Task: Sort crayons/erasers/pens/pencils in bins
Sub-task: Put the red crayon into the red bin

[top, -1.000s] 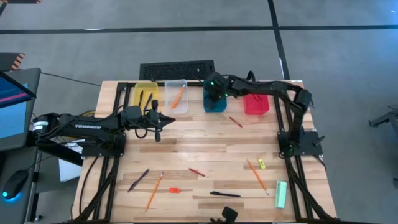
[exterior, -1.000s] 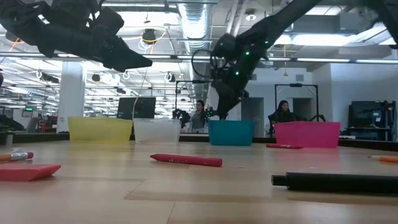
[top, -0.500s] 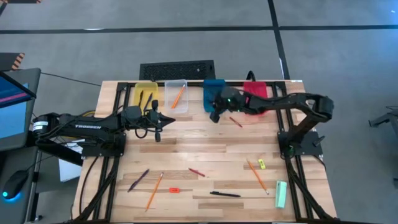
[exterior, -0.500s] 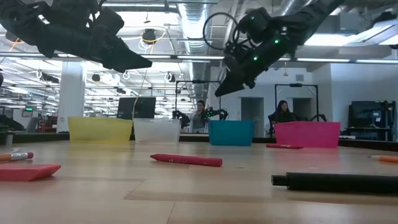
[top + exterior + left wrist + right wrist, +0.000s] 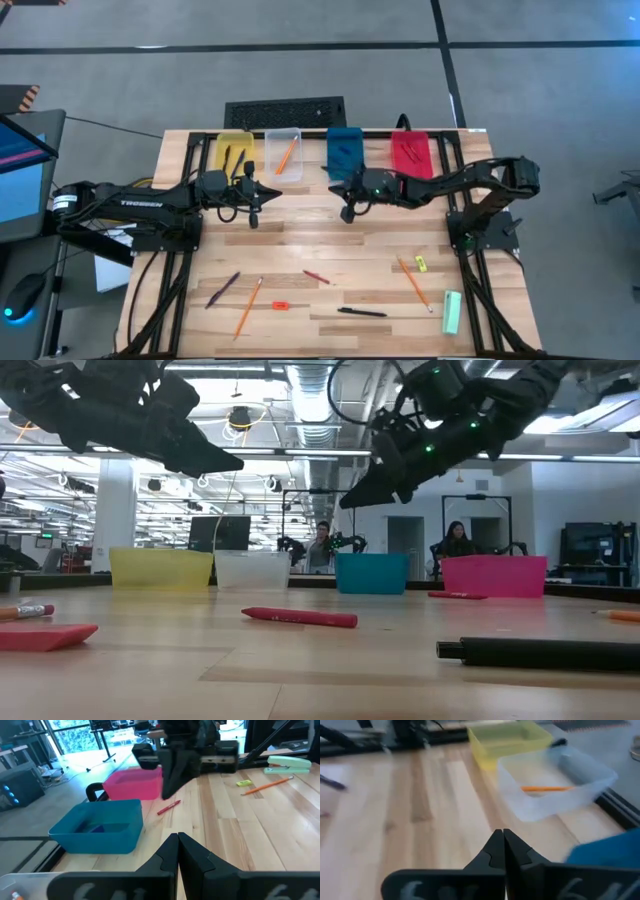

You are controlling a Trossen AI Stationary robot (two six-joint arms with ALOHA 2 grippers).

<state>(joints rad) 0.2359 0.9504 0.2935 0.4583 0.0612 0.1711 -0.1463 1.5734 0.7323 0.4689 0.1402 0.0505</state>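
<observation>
Four bins stand along the far edge: yellow, clear, blue, red. A pencil lies in the clear bin and a dark pen in the yellow one. My right gripper hangs shut and empty above the table, just near of the blue bin. My left gripper hovers shut and empty near of the clear bin. A crayon lies on the wood beside the red bin. Loose crayons, pens, pencils and erasers lie toward the near edge.
On the near half lie a crayon, a purple pen, a pencil, a red-orange eraser, a black pen, another pencil, a yellow eraser and a pale green bar. People sit beyond the table.
My right gripper has drawn back from over the blue bin toward the table's near edge. It has tipped up from pointing steeply down to a shallow downward slant. It now hangs over bare wood near of that bin.
</observation>
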